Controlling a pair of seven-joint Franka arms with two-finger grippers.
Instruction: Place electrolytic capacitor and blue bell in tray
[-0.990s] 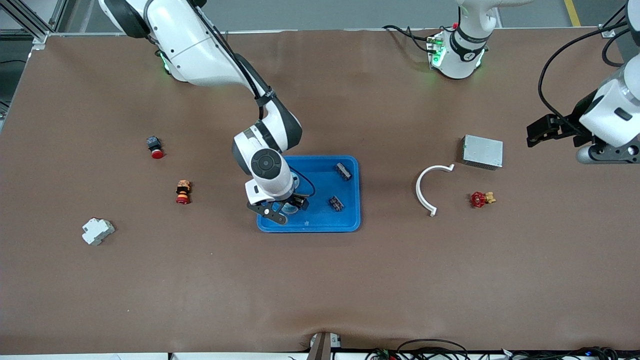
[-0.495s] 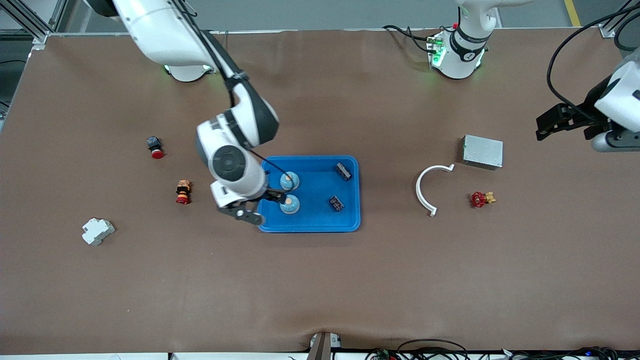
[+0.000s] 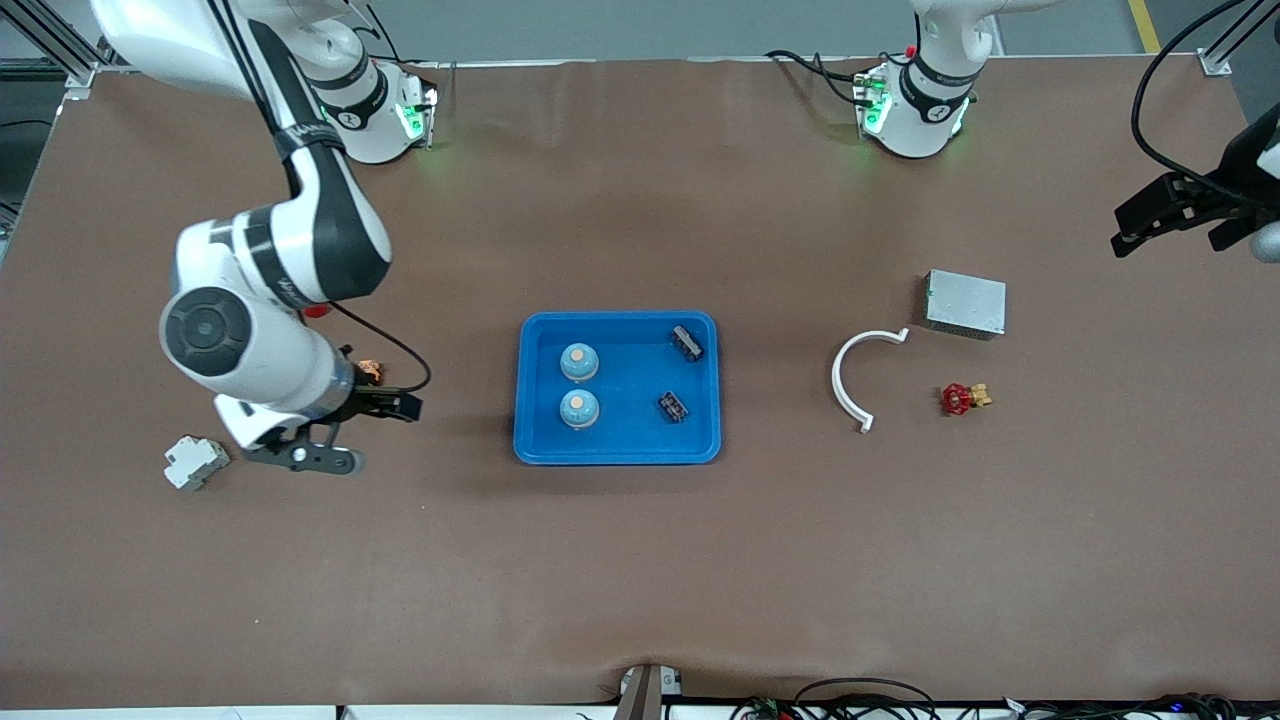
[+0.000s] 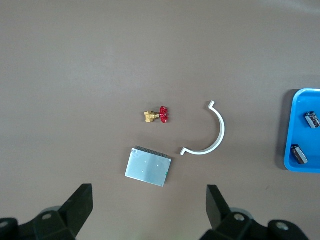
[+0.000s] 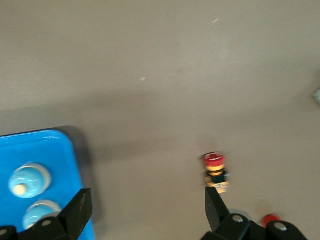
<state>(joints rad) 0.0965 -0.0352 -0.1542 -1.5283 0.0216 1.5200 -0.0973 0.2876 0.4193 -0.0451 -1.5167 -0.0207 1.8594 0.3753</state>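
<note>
We are looking down on a brown worktop (image 3: 640, 560) where a bright blue tray (image 3: 617, 449) is sitting near the middle, holding all four task pieces. Two blue bells (image 3: 579, 362) (image 3: 579, 408) are standing upright side by side in the half of the tray toward the right arm's end, one nearer the front camera than the other. Two dark electrolytic capacitors (image 3: 686, 341) (image 3: 673, 406) are lying in the half toward the left arm's end, well apart from the bells.

The right pincer (image 3: 340, 432) is hanging released, jaws wide and holding nothing, over bare worktop toward the right arm's end, between the tray and a white plastic block (image 3: 196, 462). Its wrist view is showing a red-capped push button (image 5: 216, 172) on the worktop and the tray's corner with both bells.

The left pincer (image 3: 1165, 215) is waiting at the left arm's edge of the worktop, jaws also spread and empty, over bare worktop.

Toward the left arm's end we are seeing a grey metal box (image 3: 965, 304), a white curved clip (image 3: 853, 372) beside it on the tray side, and a small red-handled brass valve (image 3: 962, 398) nearer the front camera than the box. None of these are touching.
</note>
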